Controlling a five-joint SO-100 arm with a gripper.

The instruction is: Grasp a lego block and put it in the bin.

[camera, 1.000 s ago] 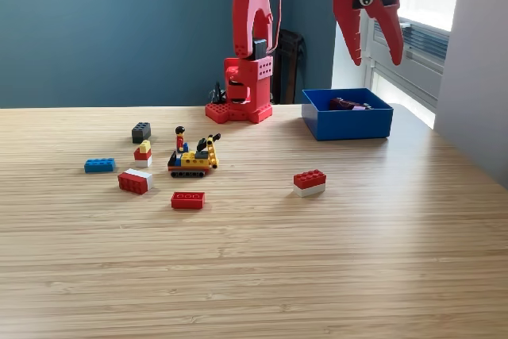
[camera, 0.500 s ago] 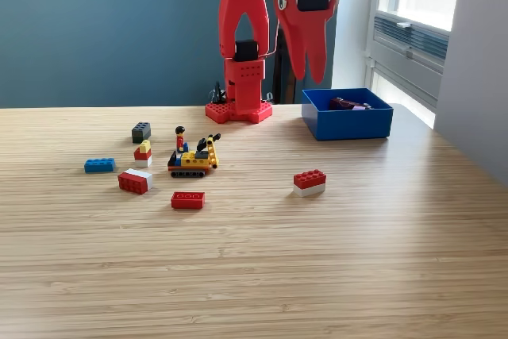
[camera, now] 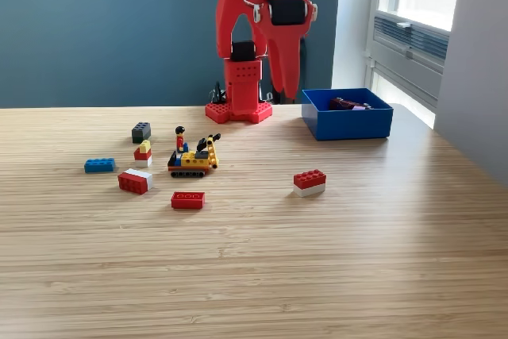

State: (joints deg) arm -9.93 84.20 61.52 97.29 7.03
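red claw [camera: 283, 85] hangs over the far worktop [camera: 317, 260], fingers pointing down.
whether its fingers are parted cannot be told; shallow bright blue plastic bin [camera: 347, 122] sits far right, red-and-white lego block [camera: 309, 182] nearer.

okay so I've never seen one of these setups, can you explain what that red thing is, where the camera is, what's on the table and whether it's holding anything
The red thing is a small robot arm bolted to the far edge of a wooden table. At its end is a gripper, a two-fingered claw, hanging fingers-down above the table near its own base. Whether its fingers are parted can't be told, and nothing can be seen in it.

There is one picture, from a camera off the arm, looking across the table toward it.

On the table lie loose Lego pieces: a blue block, a black block, a small red, yellow and white stack, a red and white block, a flat red block, and another red and white block off alone. In the middle stands a small tracked vehicle with a figure.

On the view's right sits the blue bin, with something dark already inside.
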